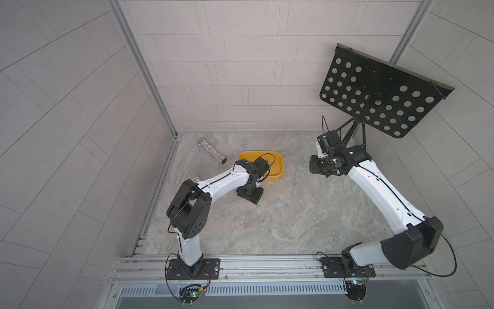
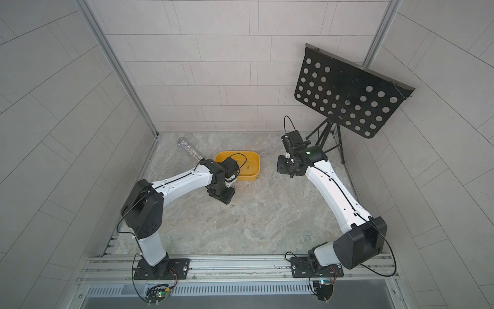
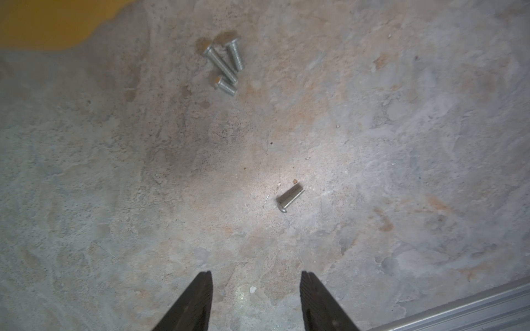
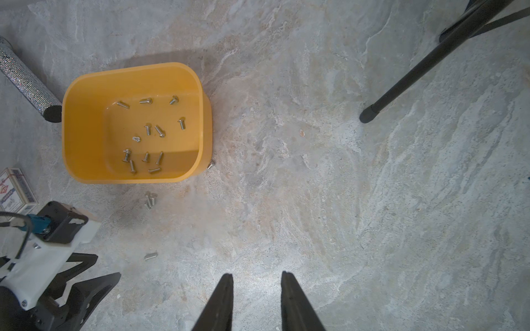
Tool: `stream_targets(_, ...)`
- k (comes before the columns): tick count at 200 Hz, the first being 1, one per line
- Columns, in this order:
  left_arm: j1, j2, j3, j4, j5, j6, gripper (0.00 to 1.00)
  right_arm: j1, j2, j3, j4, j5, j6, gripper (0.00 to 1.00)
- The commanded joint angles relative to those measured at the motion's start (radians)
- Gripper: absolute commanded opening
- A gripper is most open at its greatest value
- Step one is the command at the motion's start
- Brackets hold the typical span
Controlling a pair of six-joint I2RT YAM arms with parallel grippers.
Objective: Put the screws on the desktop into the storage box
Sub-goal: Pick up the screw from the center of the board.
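Loose screws (image 3: pixel 222 66) left on the desk (image 1: pixel 294 227), yellow box (image 4: pixel 66 120) partly filled.
In a top view the left end effector (image 1: pixel 251 199) is seen low over the desk, just beside the box. In the left wrist view its jaws are parted and empty; one screw (image 3: pixel 289 197) lies just ahead, a heap of three beyond. Small, hard, probably slippery, each is best pinched across the shank. In the right wrist view the right end effector (image 4: pixel 257 274) is likewise parted and empty; about a dozen screws are counted inside the box, a stray screw (image 4: pixel 210 164) just beside its outer corner.

light: soft, even | shadows: faint | storage box (image 3: pixel 43 23): sharp | edges: bowed
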Motion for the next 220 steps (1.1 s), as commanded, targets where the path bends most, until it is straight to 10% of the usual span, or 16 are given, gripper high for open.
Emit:
stream_targets(1,-0.014,0.036,0.027,-0.004,-0.021,0.009,0.55,-0.012,-0.015,-0.010,-0.001,-0.002,-0.016,0.33)
stream_targets(220,-0.068,0.207,0.068,0.060,-0.051,0.022,0.51,-0.023,0.021,-0.032,0.026,-0.053,-0.014,0.33)
